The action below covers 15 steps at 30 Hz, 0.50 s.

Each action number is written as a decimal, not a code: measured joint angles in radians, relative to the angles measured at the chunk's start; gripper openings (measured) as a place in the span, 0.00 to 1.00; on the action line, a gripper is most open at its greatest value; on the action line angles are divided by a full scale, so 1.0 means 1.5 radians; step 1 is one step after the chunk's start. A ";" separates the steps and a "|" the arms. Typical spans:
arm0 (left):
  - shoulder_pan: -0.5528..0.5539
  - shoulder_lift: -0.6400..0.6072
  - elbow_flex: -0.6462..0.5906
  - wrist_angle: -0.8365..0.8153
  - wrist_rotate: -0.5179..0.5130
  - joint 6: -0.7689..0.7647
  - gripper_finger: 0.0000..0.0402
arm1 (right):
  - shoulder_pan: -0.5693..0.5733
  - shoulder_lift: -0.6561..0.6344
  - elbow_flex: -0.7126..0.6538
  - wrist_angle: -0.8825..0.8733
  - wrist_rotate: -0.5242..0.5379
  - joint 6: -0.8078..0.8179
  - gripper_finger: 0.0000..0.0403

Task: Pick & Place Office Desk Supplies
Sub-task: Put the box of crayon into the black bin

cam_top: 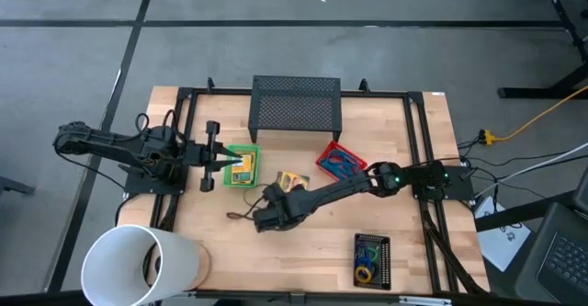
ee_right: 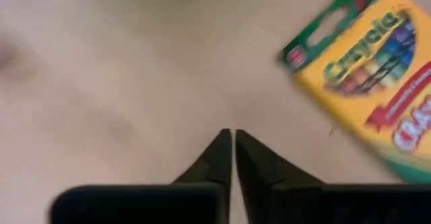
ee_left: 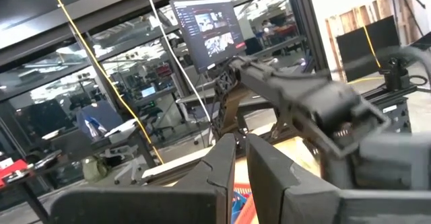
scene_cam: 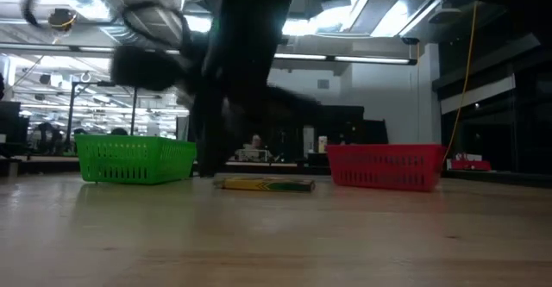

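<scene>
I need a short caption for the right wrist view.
Right gripper, fingers shut, above bare wood beside a yellow crayon box.

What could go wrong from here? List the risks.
1. The right gripper is low over bare table with its fingers nearly together and nothing between them; the crayon box lies off to one side, so closing here would likely miss it.
2. The left gripper is held well above the green tray, which already holds a yellow box. A drop there by the right arm could crowd it.
</scene>
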 joint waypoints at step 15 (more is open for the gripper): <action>0.000 0.025 0.000 0.017 0.001 0.001 0.09 | -0.012 0.005 0.000 -0.141 0.009 -0.090 0.60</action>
